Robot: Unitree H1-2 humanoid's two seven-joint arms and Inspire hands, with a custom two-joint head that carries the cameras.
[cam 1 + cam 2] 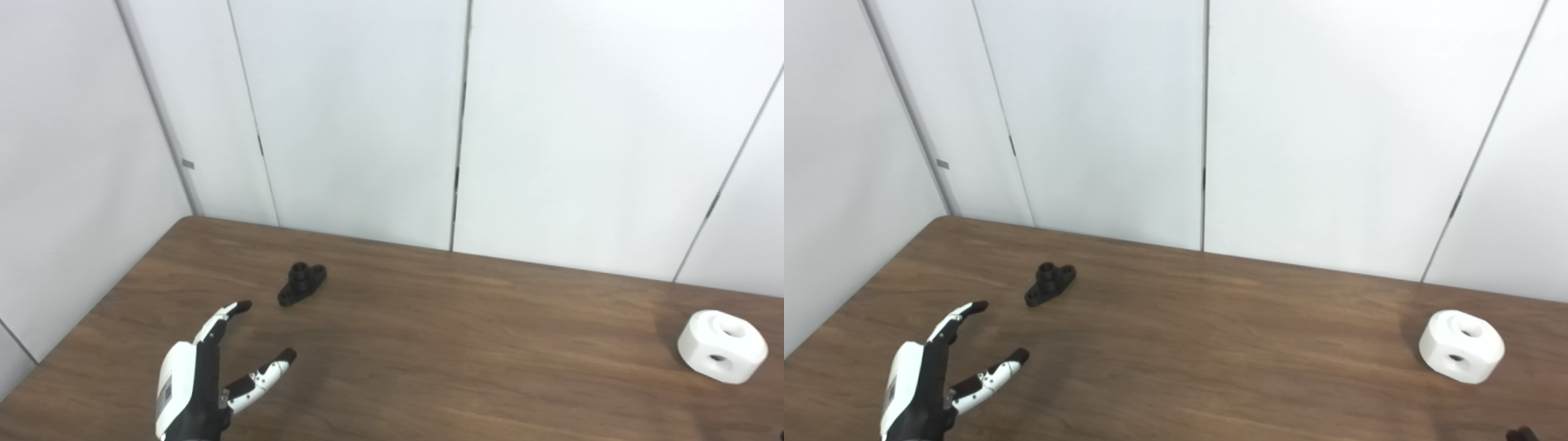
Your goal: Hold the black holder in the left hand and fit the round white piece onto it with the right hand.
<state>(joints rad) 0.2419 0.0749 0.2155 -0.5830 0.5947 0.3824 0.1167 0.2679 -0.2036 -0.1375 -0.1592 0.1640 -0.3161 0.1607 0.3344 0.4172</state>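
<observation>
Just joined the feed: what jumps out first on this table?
The white piece stands out at the far right of the dark wooden table, lying alone with holes facing up and forward. Toward the left rear lies the small black holder, untouched. The left hand is open at the lower left, fingers pointing toward the holder, short of it.

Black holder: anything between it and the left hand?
Nothing visible. The left hand is open, and only bare table lies between it and the black holder. The round white piece sits far off to the right.
</observation>
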